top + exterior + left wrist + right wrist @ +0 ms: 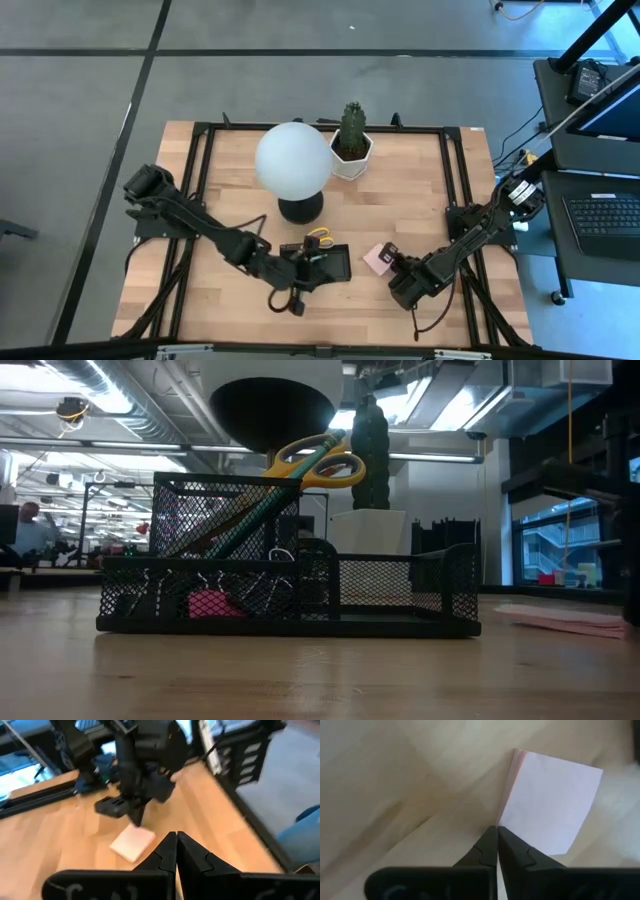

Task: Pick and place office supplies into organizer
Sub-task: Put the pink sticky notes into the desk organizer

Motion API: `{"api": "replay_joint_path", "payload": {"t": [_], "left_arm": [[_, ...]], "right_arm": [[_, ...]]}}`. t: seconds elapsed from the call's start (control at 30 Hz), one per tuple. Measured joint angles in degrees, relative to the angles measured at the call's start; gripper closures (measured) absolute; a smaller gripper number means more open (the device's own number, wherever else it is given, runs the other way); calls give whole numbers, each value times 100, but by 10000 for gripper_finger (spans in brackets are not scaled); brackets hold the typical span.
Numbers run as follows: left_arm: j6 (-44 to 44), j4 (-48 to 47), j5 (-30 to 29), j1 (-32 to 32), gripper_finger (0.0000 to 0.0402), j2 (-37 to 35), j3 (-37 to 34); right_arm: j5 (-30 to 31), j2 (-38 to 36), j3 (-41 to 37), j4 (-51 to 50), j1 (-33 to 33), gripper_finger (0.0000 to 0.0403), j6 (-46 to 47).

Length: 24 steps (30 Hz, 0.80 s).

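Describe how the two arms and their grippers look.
Both arms are dark, jointed links with black cables looping near the wrists. The left gripper and right gripper each end in two black, wedge-shaped fingers tapering to points. The right arm carries a pale band near its base.

One black mesh organizer (290,595), one pair of yellow-handled scissors (322,460), one pink sticky-note pad (547,802), one pink eraser (212,604), one white globe lamp (293,160), one potted cactus (352,135) and two robot arms on the table (400,320)
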Motion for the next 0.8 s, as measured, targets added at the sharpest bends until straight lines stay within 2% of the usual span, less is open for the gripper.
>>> {"api": "replay_joint_path", "payload": {"t": [0.17, 0.3, 0.6, 0.8], "left_arm": [[-139, -1413, -492, 50, 398, 589, 1032], [-180, -2271, -525, 164, 398, 1097, 1779], [1526, -2294, -571, 319, 397, 1998, 2622], [2036, -2291, -693, 406, 397, 2402, 2887]], "right_arm": [[150, 35, -24, 224, -7, 387, -472], [268, 134, -9, 222, -1, 387, -436], [292, 184, -2, 213, 36, 387, -412], [291, 186, -4, 212, 114, 387, -72]]}}
